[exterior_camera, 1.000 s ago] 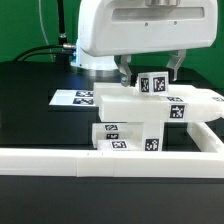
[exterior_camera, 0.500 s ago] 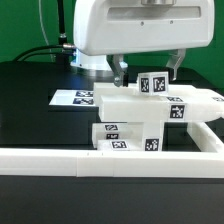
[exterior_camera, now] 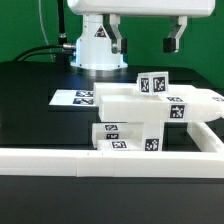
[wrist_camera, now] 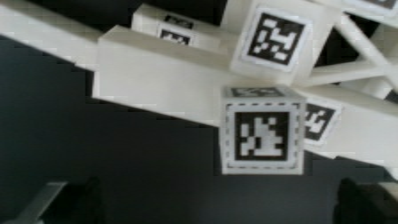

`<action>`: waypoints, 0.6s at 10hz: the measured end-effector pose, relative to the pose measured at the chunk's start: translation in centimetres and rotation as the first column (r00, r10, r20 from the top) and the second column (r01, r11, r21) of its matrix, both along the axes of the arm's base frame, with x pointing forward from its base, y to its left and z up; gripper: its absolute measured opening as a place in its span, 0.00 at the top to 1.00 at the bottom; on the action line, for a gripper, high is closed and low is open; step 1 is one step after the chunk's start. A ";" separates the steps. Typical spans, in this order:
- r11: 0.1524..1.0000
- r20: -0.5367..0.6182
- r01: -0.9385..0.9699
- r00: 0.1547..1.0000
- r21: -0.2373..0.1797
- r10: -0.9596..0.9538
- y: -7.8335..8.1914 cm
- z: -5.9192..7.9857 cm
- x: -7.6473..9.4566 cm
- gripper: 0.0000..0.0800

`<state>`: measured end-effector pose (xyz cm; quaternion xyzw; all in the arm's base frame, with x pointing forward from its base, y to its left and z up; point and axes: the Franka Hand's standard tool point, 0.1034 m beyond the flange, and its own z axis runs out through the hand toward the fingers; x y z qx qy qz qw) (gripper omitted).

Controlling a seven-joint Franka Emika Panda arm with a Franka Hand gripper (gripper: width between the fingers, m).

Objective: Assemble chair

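The chair (exterior_camera: 150, 115) stands in the middle of the table as a stack of chunky white pieces. A wide slab (exterior_camera: 130, 100) lies on tagged blocks, and a small tagged cube (exterior_camera: 152, 84) sits on top. My gripper (exterior_camera: 145, 42) hangs open and empty, well above the cube. Its two dark fingers (exterior_camera: 118, 42) are spread wide apart. In the wrist view the tagged cube (wrist_camera: 262, 133) and the slab (wrist_camera: 160, 75) lie below the gripper (wrist_camera: 214, 205). Only the fingertips (wrist_camera: 54, 200) show at the corners, with nothing between them.
The marker board (exterior_camera: 78, 97) lies flat on the black table behind the chair, on the exterior view's left. A long plain white rail (exterior_camera: 90, 162) runs across the front and turns up the exterior view's right side (exterior_camera: 210, 130). The robot base (exterior_camera: 95, 50) stands at the back.
The gripper has risen straight up from around the top cube. Its fingers were down beside the cube and now hang well above it. The chair pieces have not moved.
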<state>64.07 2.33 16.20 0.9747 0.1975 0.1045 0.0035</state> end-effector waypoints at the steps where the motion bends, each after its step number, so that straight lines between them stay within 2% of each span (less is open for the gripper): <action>1: 1.000 0.053 -0.005 0.999 -0.008 0.006 -0.3 -0.5 0.2 0.19; 4: 1.000 0.045 -0.004 0.999 -0.008 0.005 -0.3 -0.7 0.1 0.19; 6: 1.000 -0.016 0.005 1.000 0.024 -0.005 0.2 -1.5 0.2 0.19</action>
